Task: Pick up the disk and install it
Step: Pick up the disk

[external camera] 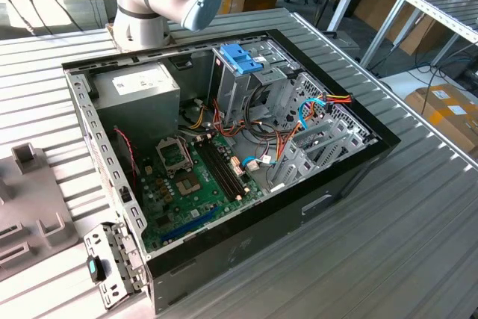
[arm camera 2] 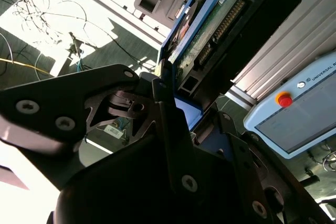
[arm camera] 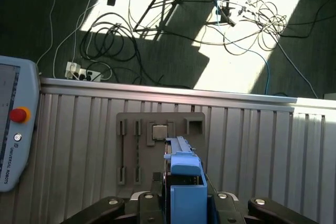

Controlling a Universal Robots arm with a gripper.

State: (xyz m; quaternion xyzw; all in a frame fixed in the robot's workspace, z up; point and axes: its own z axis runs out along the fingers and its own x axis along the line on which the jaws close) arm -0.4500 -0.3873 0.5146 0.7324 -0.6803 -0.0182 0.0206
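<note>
Carrying phase, judged; jaws gripped the disk [arm camera: 185, 178] above the bench [arm camera: 262, 145]; seating would need it square to the drive cage [external camera: 233, 89].

Gripper [arm camera 2: 184, 100] clamped on the disk [arm camera 2: 220, 19], circuit board showing, teach pendant [arm camera 2: 299, 114] with red button nearby

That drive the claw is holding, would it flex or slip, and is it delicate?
Probably rigid: the disk juts from the gripper without sagging. Likely delicate, since its circuit board lies bare in the second wrist view. Its smooth blue plastic rail might slip under a loose grip.
</note>
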